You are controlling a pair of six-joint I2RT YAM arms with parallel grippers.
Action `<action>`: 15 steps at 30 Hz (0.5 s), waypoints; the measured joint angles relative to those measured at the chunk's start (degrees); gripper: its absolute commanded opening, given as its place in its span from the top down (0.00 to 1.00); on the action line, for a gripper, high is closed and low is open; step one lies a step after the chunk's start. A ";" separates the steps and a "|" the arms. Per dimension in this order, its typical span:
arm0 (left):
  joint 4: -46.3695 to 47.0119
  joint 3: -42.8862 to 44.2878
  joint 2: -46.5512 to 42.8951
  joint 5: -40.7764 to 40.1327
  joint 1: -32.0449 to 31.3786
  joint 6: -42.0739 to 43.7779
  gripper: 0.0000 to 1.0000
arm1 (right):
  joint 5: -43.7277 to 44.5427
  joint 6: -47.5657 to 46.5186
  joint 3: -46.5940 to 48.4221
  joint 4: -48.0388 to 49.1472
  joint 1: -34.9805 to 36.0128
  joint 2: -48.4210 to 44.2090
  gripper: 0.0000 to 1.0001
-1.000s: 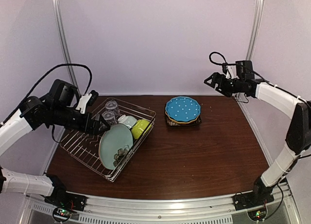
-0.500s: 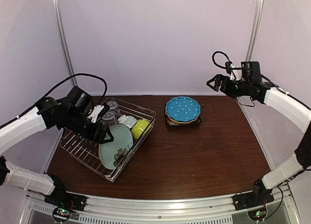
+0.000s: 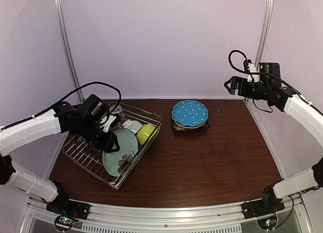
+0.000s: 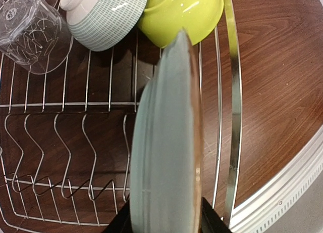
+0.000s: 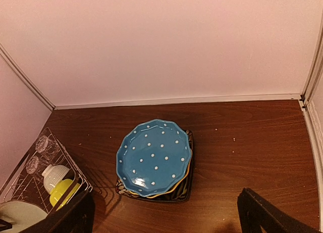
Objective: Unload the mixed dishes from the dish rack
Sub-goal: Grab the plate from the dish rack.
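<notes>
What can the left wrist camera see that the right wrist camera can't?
Only the left wrist view shows the dish rack's wire prongs up close, and the left gripper straddling the pale teal plate. Only the right wrist view shows the blue dotted plate and the back wall. Both show the rack, the teal plate, the lime-green bowl, the small pale bowl and a clear glass.

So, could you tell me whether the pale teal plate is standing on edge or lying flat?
On edge, leaning: the pale teal plate shows rim-on in the left wrist view, inside the dish rack.
</notes>
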 measured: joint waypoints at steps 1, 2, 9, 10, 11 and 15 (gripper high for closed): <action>0.00 0.00 0.35 -0.20 -0.04 -0.02 0.67 | 0.98 -0.02 -0.61 0.09 0.00 -0.52 0.00; 0.00 0.00 0.59 -0.39 -0.04 -0.11 0.71 | 1.70 0.02 -1.25 0.15 -0.02 -1.03 0.00; -0.33 0.02 1.07 -2.49 0.00 -1.36 0.86 | 6.01 0.61 -3.15 0.48 -0.17 -3.10 0.00; -0.68 0.02 1.18 -3.48 0.09 -1.57 0.88 | 6.29 0.61 -3.15 0.50 -0.17 -3.21 0.00; -0.81 0.02 1.27 -4.17 0.07 -1.77 0.91 | 6.58 0.61 -3.15 0.63 -0.17 -3.23 0.00; -1.75 0.61 1.36 -5.35 -0.42 -2.08 0.95 | 6.95 0.61 -3.15 0.81 -0.20 -3.21 0.00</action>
